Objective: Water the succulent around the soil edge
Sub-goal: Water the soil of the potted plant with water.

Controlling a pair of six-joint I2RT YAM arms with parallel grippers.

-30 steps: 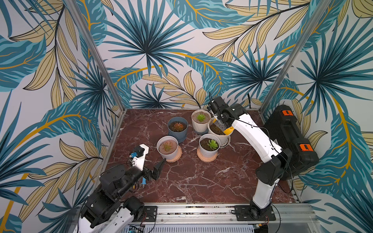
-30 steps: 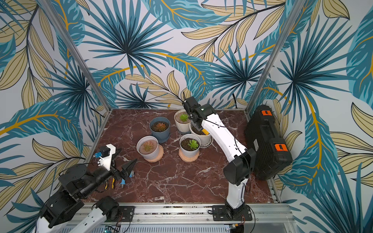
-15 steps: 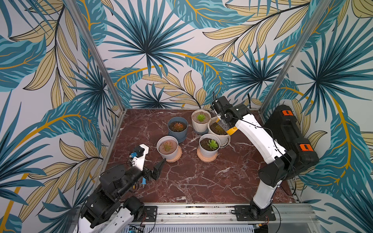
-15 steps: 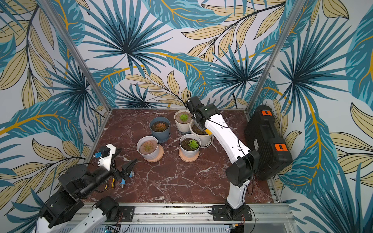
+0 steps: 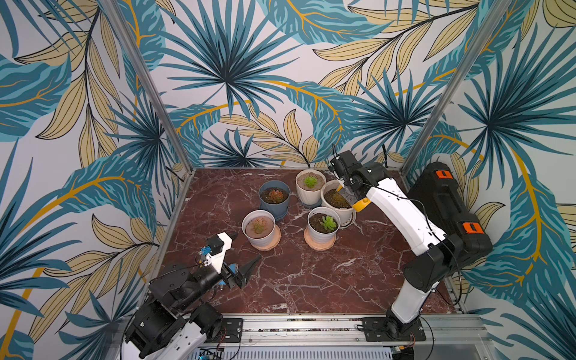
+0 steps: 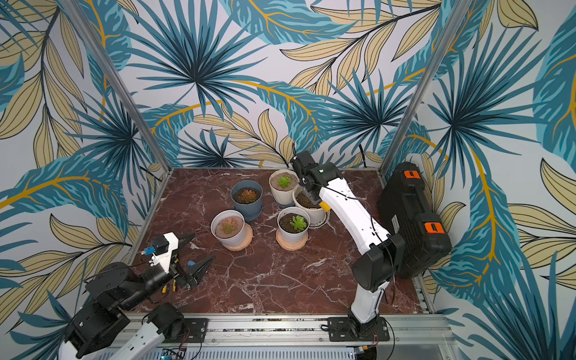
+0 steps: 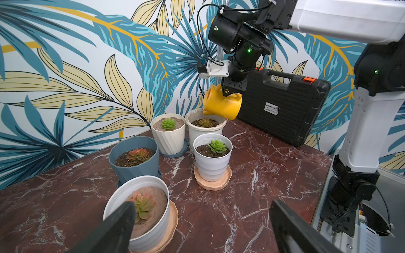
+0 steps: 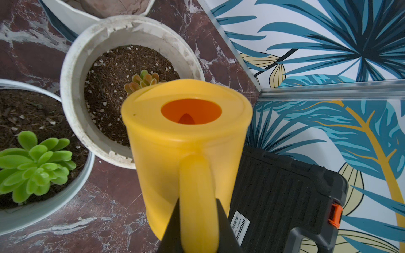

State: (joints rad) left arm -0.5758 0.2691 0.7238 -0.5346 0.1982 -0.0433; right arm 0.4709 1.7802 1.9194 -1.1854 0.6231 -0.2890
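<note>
The yellow plastic watering can is a short cylinder with a flat lid, a round filling hole that looks orange inside, and a thick loop handle. The right gripper is clamped on that handle, its black fingers pressed to either side. The can hangs tilted, spout down, with the spout tip just above the rim of a scuffed white round pot at the back right of the pot cluster. That pot holds dark, gritty soil and a small reddish-green succulent, partly hidden behind the can. A black carrying case with orange latches stands off to the right; its white label starts "GREE", and the rest is too small to read. Around the white pot stand a cream ribbed pot with a green rosette in pale soil, a blue-grey faceted pot with a red succulent, and two white pots on peach saucers. The left gripper hovers over the marble tabletop with its jaws spread wide and holding nothing.
</note>
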